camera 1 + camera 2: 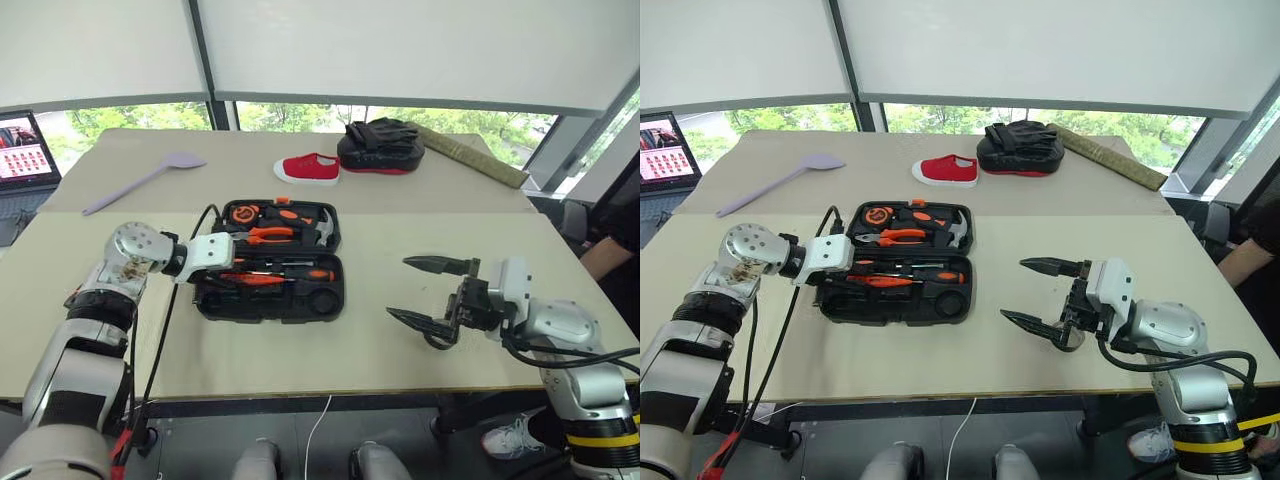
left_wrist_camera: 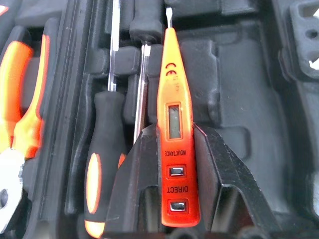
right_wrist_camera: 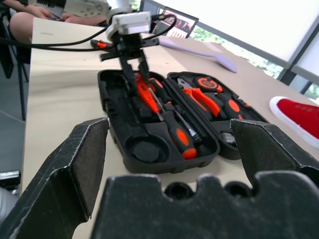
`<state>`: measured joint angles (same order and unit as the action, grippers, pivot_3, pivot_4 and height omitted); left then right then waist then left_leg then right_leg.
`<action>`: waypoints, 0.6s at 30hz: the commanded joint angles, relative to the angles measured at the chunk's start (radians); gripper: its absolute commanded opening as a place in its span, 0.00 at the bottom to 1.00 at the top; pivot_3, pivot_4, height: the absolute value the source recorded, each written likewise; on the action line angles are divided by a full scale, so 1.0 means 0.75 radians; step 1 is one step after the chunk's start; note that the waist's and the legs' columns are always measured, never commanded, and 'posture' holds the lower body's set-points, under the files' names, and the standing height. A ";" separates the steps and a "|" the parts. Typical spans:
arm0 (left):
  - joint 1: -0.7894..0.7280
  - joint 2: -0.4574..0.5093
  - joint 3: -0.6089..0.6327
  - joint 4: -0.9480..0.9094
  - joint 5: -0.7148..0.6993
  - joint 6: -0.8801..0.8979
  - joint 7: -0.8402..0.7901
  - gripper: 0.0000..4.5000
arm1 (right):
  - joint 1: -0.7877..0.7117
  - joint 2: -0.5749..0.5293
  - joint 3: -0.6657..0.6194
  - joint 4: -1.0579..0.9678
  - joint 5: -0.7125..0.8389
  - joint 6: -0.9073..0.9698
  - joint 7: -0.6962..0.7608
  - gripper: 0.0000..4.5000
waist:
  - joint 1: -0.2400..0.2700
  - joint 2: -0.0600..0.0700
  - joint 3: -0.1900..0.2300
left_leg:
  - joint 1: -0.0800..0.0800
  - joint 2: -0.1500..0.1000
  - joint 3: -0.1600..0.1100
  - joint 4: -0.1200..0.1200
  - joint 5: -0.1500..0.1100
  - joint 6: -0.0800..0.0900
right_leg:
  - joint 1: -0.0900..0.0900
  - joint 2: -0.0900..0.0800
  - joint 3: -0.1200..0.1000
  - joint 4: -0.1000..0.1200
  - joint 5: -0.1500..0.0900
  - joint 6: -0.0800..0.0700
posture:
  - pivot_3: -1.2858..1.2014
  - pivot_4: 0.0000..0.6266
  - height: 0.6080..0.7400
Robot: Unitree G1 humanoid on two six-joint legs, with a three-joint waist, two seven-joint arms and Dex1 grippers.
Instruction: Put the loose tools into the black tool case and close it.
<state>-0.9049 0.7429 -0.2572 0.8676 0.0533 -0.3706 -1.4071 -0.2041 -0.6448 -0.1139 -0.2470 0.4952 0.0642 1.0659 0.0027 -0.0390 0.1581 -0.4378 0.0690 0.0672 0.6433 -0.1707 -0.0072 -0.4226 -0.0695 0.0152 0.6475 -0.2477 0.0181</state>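
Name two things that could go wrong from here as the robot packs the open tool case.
The left hand grips the slim orange voltage tester over the black tool case; released off its slot, it may rest proud on the neighbouring screwdrivers. Then the lid may not close fully.

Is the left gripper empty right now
No, the left gripper holds a slim orange voltage tester between its fingers, over the open black tool case.

Beige table (image 1: 420, 330), shaded windows (image 1: 420, 50)
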 commanded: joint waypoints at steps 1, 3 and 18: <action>0.015 0.049 -0.022 0.053 0.047 -0.060 -0.076 0.10 | 0.004 -0.023 -0.049 -0.042 0.033 0.008 -0.010 1.00 | -0.001 0.000 0.000 | 0.000 0.000 0.000 0.000 0.000 0.000 | 0.000 0.000 0.000 0.000 0.000 0.000 | 0.52 0.24 1.00; 0.017 0.068 -0.031 0.075 0.074 -0.076 -0.063 0.10 | 0.001 -0.023 -0.049 -0.037 0.033 0.010 -0.012 1.00 | -0.001 0.000 0.000 | 0.000 0.000 0.000 0.000 0.000 0.000 | 0.000 0.000 0.000 0.000 0.000 0.000 | 0.52 0.24 1.00; -0.016 0.072 -0.127 0.164 0.244 -0.168 -0.006 0.10 | -0.010 -0.014 -0.030 -0.011 0.034 0.015 0.023 1.00 | -0.004 0.004 -0.002 | 0.005 0.000 0.000 0.000 0.000 0.000 | 0.003 0.001 0.001 0.001 0.000 0.000 | 0.52 0.24 1.00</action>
<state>-0.9549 0.7836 -0.2961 0.9596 0.1608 -0.4965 -1.3850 -0.1979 -0.6520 -0.1230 -0.2435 0.4955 0.0724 1.0838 -0.0005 -0.0362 0.1565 -0.4343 0.0692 0.0672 0.6435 -0.1707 -0.0071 -0.4202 -0.0688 0.0160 0.6485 -0.2476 0.0182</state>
